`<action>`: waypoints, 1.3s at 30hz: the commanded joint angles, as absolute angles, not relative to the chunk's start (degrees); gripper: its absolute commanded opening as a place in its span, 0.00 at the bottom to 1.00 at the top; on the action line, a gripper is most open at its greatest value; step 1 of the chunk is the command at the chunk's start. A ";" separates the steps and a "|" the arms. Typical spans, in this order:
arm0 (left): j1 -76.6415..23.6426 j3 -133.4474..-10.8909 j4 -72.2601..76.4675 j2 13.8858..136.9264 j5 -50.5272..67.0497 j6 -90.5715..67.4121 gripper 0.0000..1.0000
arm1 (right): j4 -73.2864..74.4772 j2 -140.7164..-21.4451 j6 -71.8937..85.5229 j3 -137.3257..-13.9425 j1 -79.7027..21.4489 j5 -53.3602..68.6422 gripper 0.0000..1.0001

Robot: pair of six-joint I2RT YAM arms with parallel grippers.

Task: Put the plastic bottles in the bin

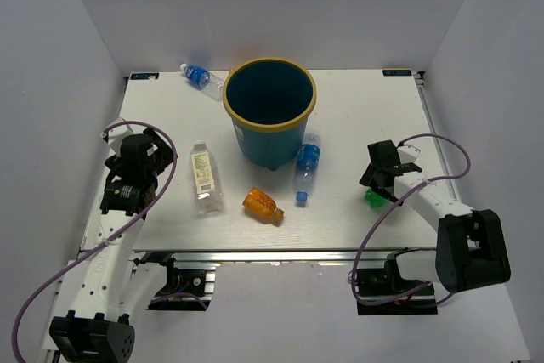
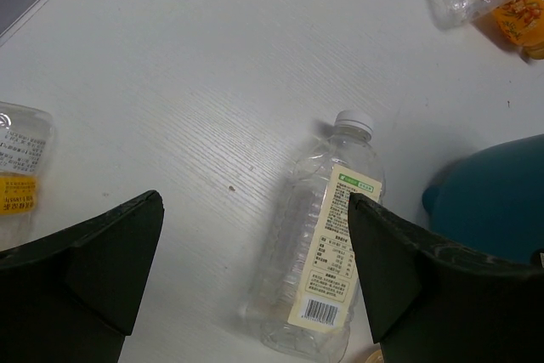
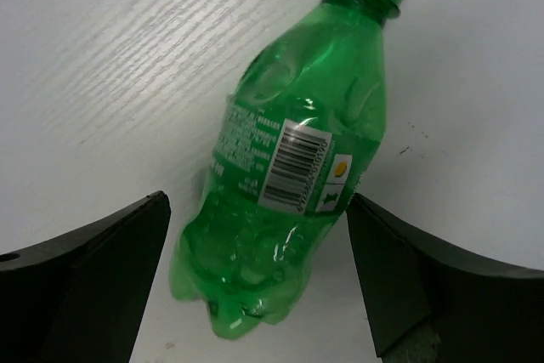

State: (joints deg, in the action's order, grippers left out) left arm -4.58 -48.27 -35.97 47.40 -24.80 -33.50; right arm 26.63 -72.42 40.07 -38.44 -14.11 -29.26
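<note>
At four o'clock from the bin [image 1: 270, 70], your right gripper [image 3: 255, 286] hung wide open over the green bottle [image 3: 289, 150], one finger either side and clear of it. Your left gripper [image 2: 255, 278], likewise open, hung to the left of the pale-label bottle [image 2: 327, 252] at eight o'clock. Both bottles lay on the white wood-grain table [image 1: 357, 125]. Each label bore a barcode [image 3: 302, 167]; other print was illegible.

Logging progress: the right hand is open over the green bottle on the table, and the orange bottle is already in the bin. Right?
Not quite. The orange bottle lies on the table, in front of the bin; the top external view shows this. The right hand is open over the green bottle.
</note>
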 commanded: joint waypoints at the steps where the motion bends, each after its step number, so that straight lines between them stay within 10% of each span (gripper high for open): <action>1: -4.04 -48.25 -36.21 46.85 -24.35 -33.05 0.98 | 23.39 -74.79 41.57 -37.27 -13.18 -31.38 0.87; 7: -3.69 -48.34 -36.21 46.93 -23.38 -32.87 0.98 | 11.45 -72.78 36.67 -35.94 -13.01 -28.58 0.33; 10: -3.52 -48.25 -36.30 46.76 -23.55 -32.87 0.98 | 7.83 -68.13 28.34 -39.63 -13.01 -21.12 0.22; 25: -2.64 -48.08 -36.12 48.08 -20.30 -31.73 0.98 | -3.34 -76.45 1.67 -76.52 -34.89 12.20 0.35; 39: -2.11 -47.81 -35.86 49.04 -18.46 -30.85 0.98 | 3.34 -95.97 0.35 -92.20 -39.11 8.00 0.53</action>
